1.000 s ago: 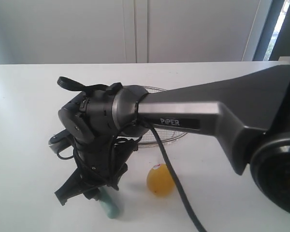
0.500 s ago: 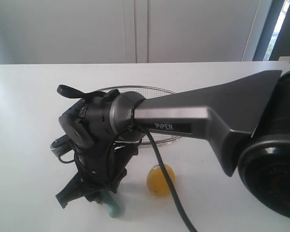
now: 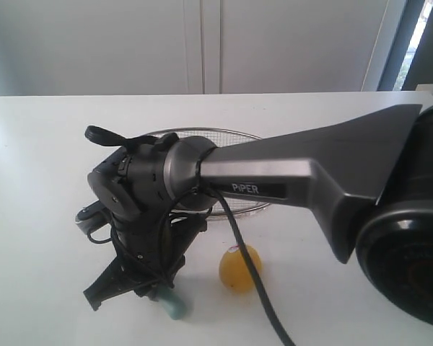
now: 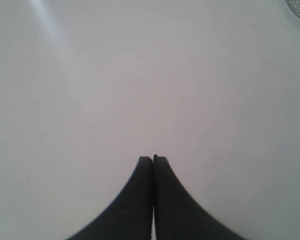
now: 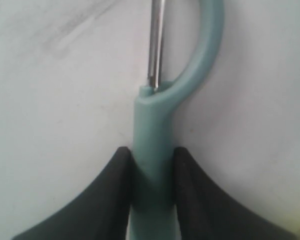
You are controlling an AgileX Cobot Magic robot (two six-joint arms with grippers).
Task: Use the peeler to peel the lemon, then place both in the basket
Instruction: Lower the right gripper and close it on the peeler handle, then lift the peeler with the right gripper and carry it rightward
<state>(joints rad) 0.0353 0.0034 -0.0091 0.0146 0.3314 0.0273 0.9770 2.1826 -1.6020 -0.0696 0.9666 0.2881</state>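
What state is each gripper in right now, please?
The left gripper is closed and empty.
The right gripper is closed on the handle of the peeler.

We saw bright, diffuse daylight. The white table (image 4: 90, 75) glared beyond the left fingers (image 4: 135, 200), crossed by a pale streak. Between the right fingers (image 5: 105, 200), the peeler (image 5: 151, 145) sat soft, out of focus; shadows were faint.

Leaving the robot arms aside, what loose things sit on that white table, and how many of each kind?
Round yellow lemon: 1
Pale teal-green peeler with a metal blade: 1
Silver wire mesh basket: 1
Total: 3
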